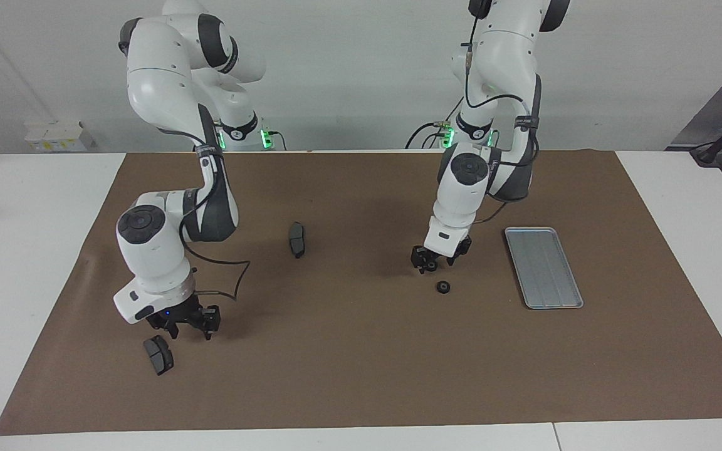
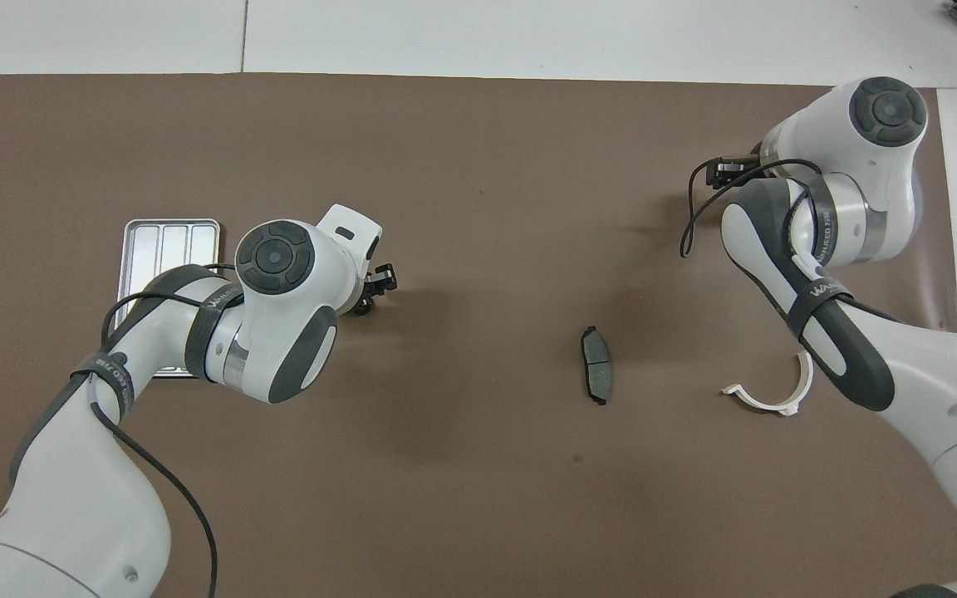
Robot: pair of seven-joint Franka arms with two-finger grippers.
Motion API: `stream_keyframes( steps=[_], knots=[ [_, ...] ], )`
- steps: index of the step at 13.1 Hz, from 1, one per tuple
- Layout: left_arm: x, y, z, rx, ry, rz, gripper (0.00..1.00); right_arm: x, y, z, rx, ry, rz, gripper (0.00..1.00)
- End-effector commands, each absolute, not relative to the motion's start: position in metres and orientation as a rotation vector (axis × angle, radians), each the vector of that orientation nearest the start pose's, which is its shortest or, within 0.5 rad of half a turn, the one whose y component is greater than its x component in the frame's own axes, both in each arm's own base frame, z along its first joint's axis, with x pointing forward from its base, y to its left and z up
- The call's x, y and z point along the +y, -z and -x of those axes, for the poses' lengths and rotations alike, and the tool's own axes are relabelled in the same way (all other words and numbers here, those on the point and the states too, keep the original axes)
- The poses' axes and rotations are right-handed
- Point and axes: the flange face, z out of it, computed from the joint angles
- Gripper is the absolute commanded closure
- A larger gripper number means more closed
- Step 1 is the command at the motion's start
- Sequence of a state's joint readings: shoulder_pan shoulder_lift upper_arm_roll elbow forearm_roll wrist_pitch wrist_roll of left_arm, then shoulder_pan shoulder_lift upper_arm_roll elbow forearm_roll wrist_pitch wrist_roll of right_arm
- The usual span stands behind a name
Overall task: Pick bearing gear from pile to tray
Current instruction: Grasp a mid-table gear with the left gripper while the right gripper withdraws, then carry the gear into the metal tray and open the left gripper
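Left gripper (image 1: 429, 263) sits low over one bearing gear (image 1: 429, 268), whether gripped I cannot tell; a second gear (image 1: 442, 287) lies beside it, the tray (image 1: 543, 266) nearby. Right gripper (image 1: 184, 322) hovers near a brake pad, grip unclear. Pickup underway; next needs a lift toward the tray.

Bare mat (image 1: 367, 351) around tray (image 1: 543, 266)

The table (image 1: 54, 188) is seen from high across, facing the robots. It is also seen from high above. The brown mat (image 2: 462, 166) is shared.
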State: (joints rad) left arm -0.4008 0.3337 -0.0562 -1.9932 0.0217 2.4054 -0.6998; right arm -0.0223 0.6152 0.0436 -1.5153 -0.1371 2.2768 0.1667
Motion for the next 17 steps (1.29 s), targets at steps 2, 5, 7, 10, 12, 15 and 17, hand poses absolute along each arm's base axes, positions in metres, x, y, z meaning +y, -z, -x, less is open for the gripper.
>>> stream_keyframes(
  steps=[2,5,7,10,12,15,17],
  knots=[
    [-0.27,-0.298,-0.537,-0.368,0.136,3.153,0.35,0.0,-0.302,-0.71,0.135,0.17,3.188,0.36],
    [-0.269,-0.297,-0.536,-0.363,0.134,3.153,0.61,0.003,-0.301,-0.703,0.183,0.075,3.16,0.43],
    [-0.265,-0.3,-0.542,-0.368,0.145,3.155,1.0,0.007,-0.3,-0.7,0.184,0.027,3.165,0.47],
    [-0.252,-0.324,-0.557,-0.4,0.151,3.146,1.0,0.008,-0.302,-0.699,0.186,0.022,3.165,0.52],
    [-0.229,-0.363,-0.558,-0.43,0.162,3.139,1.0,0.008,-0.3,-0.698,0.186,0.017,3.165,0.63],
    [-0.168,-0.415,-0.559,-0.379,0.117,3.124,1.0,0.007,-0.3,-0.697,0.188,0.014,3.165,0.83],
    [-0.113,-0.427,-0.565,-0.332,0.093,3.13,1.0,0.007,-0.301,-0.698,0.188,0.017,3.165,0.97]
  ],
)
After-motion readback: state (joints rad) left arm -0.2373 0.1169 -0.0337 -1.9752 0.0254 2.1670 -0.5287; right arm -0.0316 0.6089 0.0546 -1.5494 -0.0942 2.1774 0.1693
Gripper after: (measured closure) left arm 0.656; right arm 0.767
